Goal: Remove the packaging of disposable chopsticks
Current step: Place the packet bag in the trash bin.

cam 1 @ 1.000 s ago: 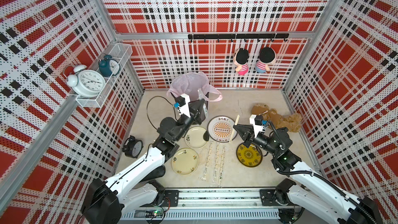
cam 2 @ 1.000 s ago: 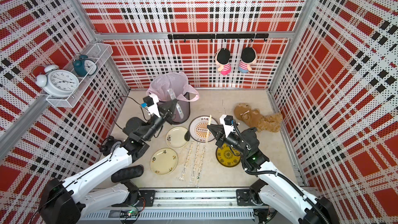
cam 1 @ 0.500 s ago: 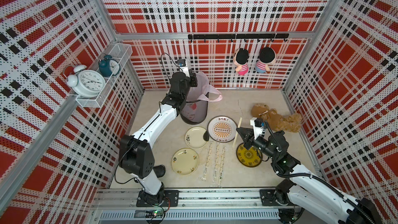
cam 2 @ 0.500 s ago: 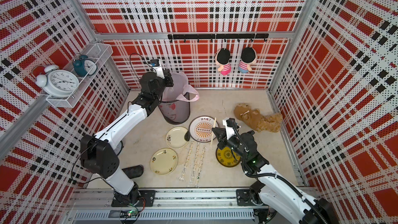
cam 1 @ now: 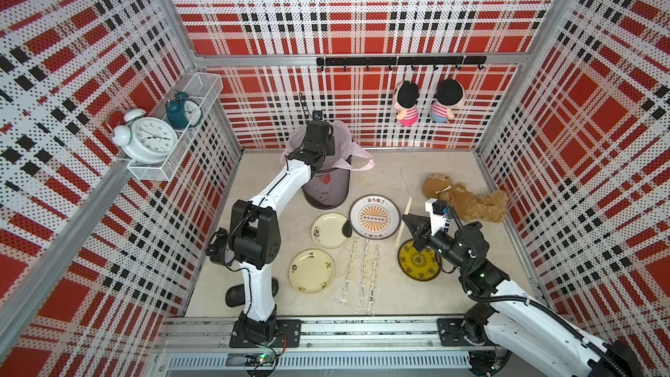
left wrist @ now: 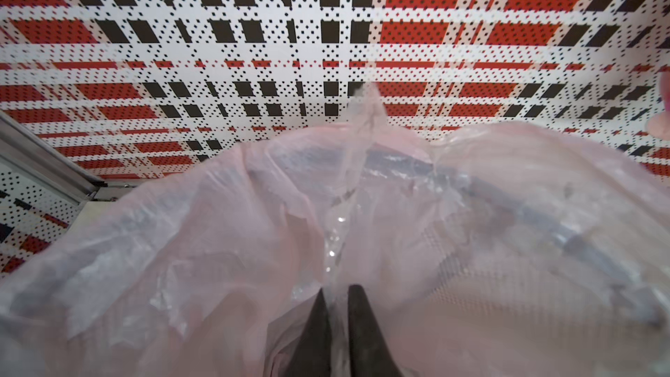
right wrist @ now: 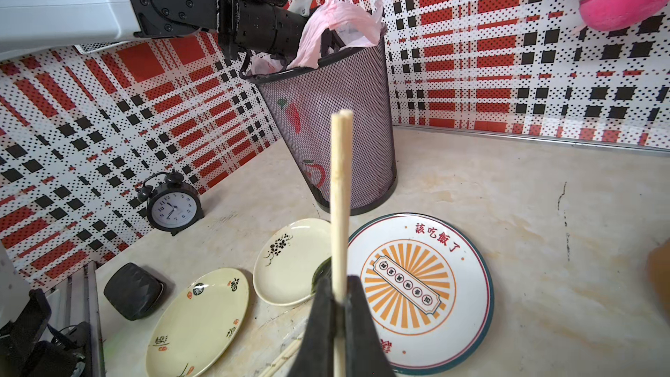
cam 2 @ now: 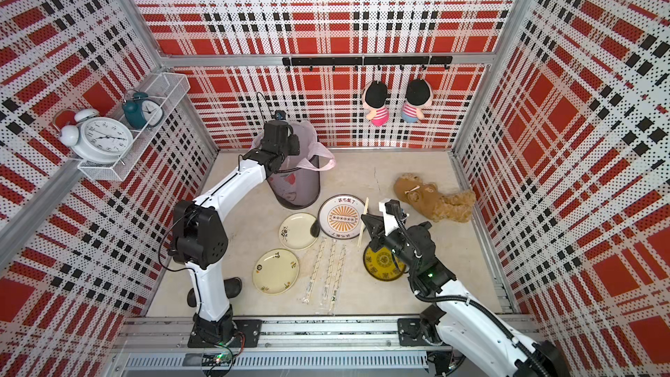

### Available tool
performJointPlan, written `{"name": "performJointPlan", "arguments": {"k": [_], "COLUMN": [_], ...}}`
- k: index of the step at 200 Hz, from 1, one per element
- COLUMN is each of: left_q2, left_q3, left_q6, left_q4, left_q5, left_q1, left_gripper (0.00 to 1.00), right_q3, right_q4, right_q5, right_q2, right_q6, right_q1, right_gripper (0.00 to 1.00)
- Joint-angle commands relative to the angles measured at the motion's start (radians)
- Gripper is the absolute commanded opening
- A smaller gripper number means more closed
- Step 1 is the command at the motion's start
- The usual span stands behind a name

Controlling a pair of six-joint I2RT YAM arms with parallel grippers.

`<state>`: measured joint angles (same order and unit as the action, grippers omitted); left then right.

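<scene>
Right wrist view: 2 pale, bare chopsticks [right wrist: 340, 204] pinched in the end effector [right wrist: 339, 282].

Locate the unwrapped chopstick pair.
In both top views the bare chopstick pair is pinched in the right arm's fingers, between the sunburst plate and the brown plush, just behind the dark yellow plate.

Beige tabletop [cam 1: 417, 295], four plates [cam 1: 311, 272], mesh bin [cam 1: 326, 190], plush bear [cam 1: 467, 201], seemingly three sleeved chopsticks [cam 1: 364, 270].
</scene>
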<state>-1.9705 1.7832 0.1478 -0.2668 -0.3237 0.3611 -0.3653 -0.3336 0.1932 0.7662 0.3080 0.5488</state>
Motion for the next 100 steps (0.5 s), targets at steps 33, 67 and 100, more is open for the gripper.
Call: {"name": "performJointPlan", "arguments": {"k": [33, 67, 100], "left_q2": [0.089, 0.144, 0.209], "left_q3": [0.024, -0.01, -0.063], "left_q6": [0.003, 0.015, 0.032], "left_q4": [-0.064, -0.06, -0.042], "left_q5": [-0.043, -0.027, -0.025], "left_q1": [0.015, 0.009, 0.009], "left_gripper": [0.75, 0.76, 0.81], "right_q3": [0.015, 0.014, 0.011], "right_q4": [0.016, 0.017, 0.019], "right_q5": [-0.021, -0.021, -0.023], "right_q2": [-0.024, -0.023, -0.016], "right_q6": [-0.01, -0.009, -0.009], "right_q1": [-0.007, -0.007, -0.007], "right_gripper": [0.0, 0.0, 0.0]}}
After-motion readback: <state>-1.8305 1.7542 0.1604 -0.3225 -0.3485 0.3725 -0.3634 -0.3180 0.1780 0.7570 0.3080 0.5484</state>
